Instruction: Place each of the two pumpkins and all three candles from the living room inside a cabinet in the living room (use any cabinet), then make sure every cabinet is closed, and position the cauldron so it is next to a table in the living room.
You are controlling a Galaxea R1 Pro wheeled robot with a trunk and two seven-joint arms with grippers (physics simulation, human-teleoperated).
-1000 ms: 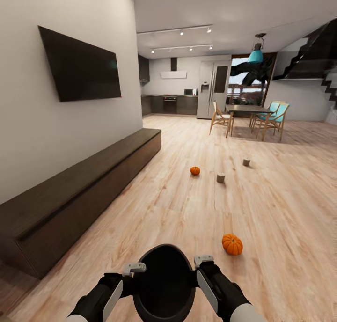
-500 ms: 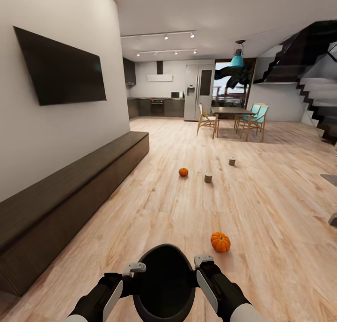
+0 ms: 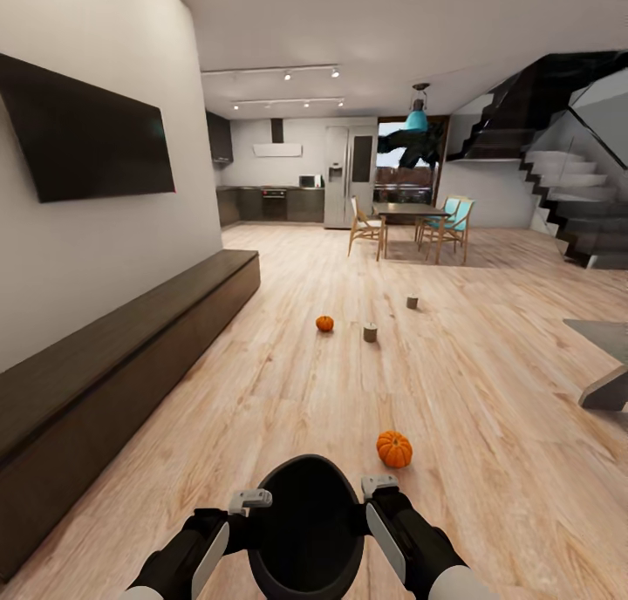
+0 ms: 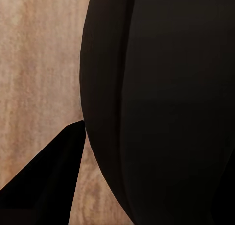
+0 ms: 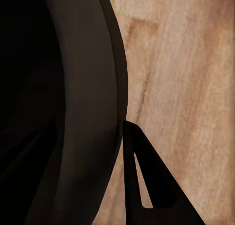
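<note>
Since a second ago the whole head view has swung right — the TV (image 3: 83, 138) and cabinet (image 3: 122, 356) now sit further to the 9 o'clock side, and a staircase (image 3: 567, 207) and the corner of a grey counter (image 3: 606, 364) have come further into view at 3 o'clock. That is the camera turning; nothing on the floor (image 3: 288, 382) has shifted among itself, and the arms hold the cauldron (image 3: 305, 521) as before.

Cauldron: a round, matt-black pot with a wide open mouth, at 6 o'clock close to the robot, held between both arms. Left tool (image 3: 250, 499) is against its rim at the pot's 10 o'clock, right tool (image 3: 378, 485) at its 2 o'clock; whether either is pinching the rim or just pressed to it I cannot tell. In each wrist view the dark curved pot wall is right up against the camera, over wood floor.

Near pumpkin (image 3: 394, 449) — bright orange, ribbed, short stem — lies on the floor just past the cauldron, toward 1 o'clock. Far pumpkin (image 3: 324, 323) sits further off at 12 o'clock, with one stubby candle (image 3: 370, 332) just beside it and a second candle (image 3: 412, 303) beyond, toward 1 o'clock. Both candles stand upright.

Cabinet: long, low, dark brown, along the white wall, fronts flush.
</note>
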